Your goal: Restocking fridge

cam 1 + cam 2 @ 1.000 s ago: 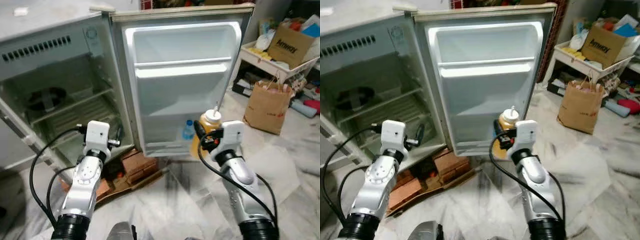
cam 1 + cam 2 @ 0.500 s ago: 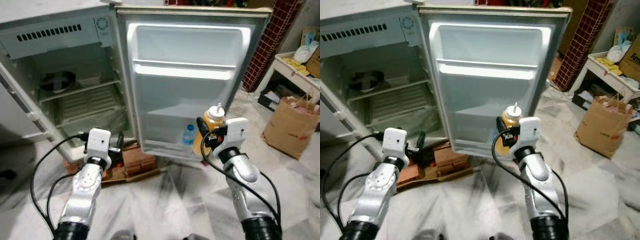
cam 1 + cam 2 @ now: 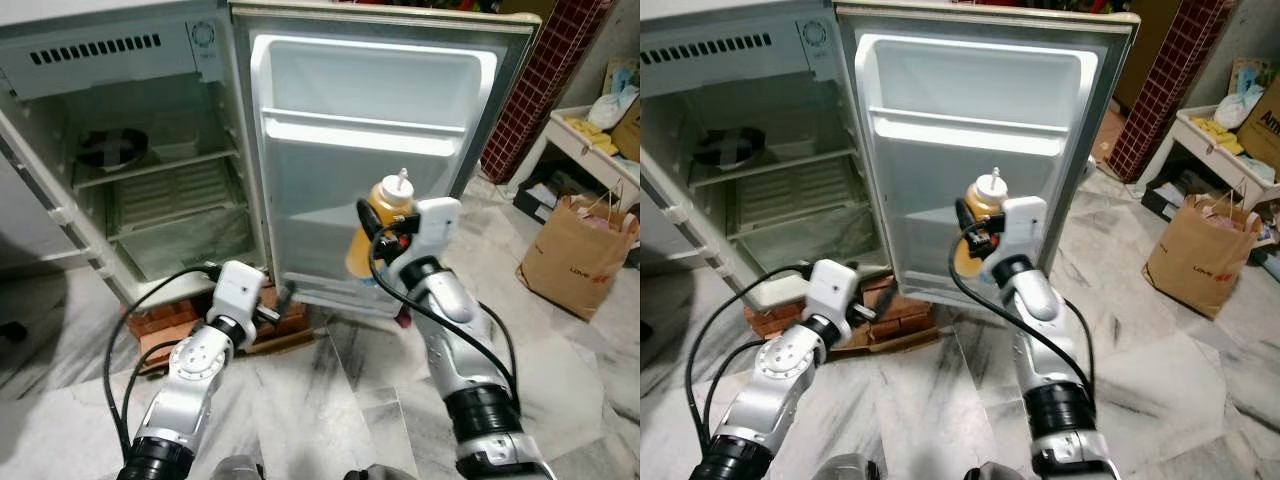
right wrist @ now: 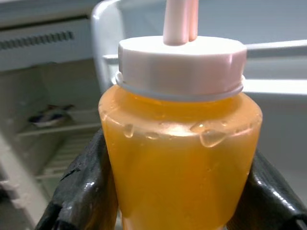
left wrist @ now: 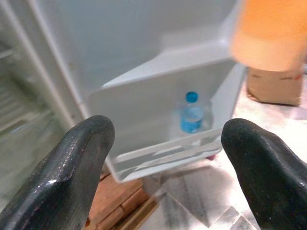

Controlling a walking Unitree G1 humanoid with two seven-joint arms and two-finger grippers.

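My right gripper has jaws clamped on the orange sauce bottle, upright, nozzle up, just before the fridge door; door shelf w/ blue water bottle lies below. Left gripper jaws wide, empty. Vs 1 s ago: bottle raised, shifted left.

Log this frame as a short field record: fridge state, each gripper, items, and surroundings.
fridge: door open, standing on bricks
right gripper: shut on orange sauce bottle, held upright before the door shelves
left gripper: open, holding nothing, low near the door's bottom shelf
door bottom shelf: small blue-capped water bottle
fridge interior: dark dish on upper shelf
surroundings: brown paper bag on marble floor
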